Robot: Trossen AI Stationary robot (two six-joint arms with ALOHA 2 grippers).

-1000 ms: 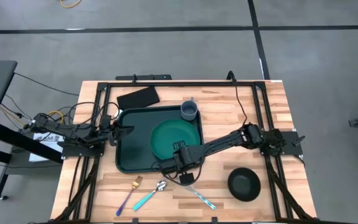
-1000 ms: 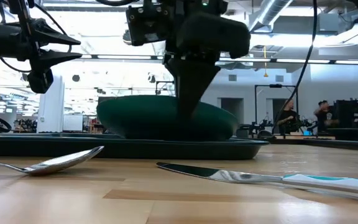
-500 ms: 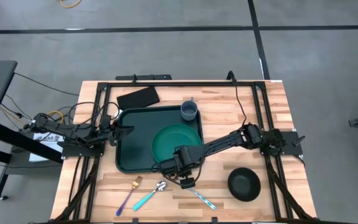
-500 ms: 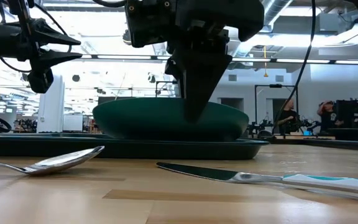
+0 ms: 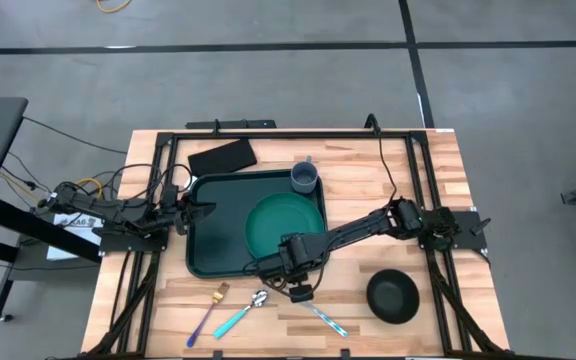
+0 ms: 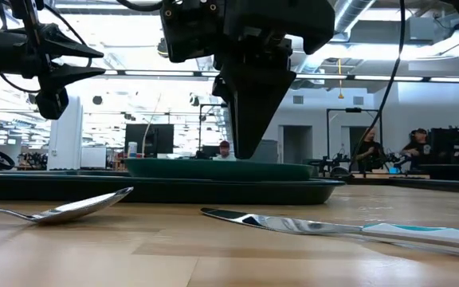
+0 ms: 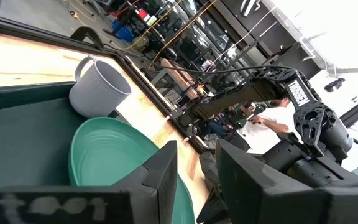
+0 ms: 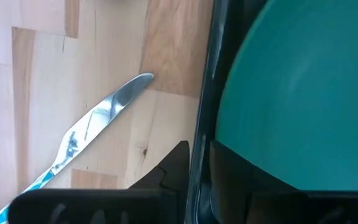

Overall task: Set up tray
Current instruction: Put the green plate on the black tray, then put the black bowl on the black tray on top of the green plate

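The dark green tray (image 5: 213,245) lies left of the table's middle. A round green plate (image 5: 278,220) lies flat in its right half, and a grey mug (image 5: 305,178) stands in its far right corner. My right gripper (image 5: 288,258) points down over the plate's near rim (image 6: 213,168), by the tray's near rim (image 8: 207,106). It is open by a narrow gap, and its tips (image 6: 245,155) end just above the plate. My left gripper (image 5: 206,210) is open and hovers well above the tray's left rim (image 6: 94,62).
On the bare wood near the tray's near edge lie a fork (image 5: 208,310), a spoon (image 5: 243,312) and a knife (image 5: 320,315). A black bowl (image 5: 392,296) sits toward the near right. A flat black rectangle (image 5: 222,156) lies beyond the tray's far left corner.
The plate stood tipped up, its near rim raised at my right gripper's fingers and its underside facing the near edge. It has dropped and now lies flat in the tray. My right gripper shifted slightly toward the near edge and has kept its height.
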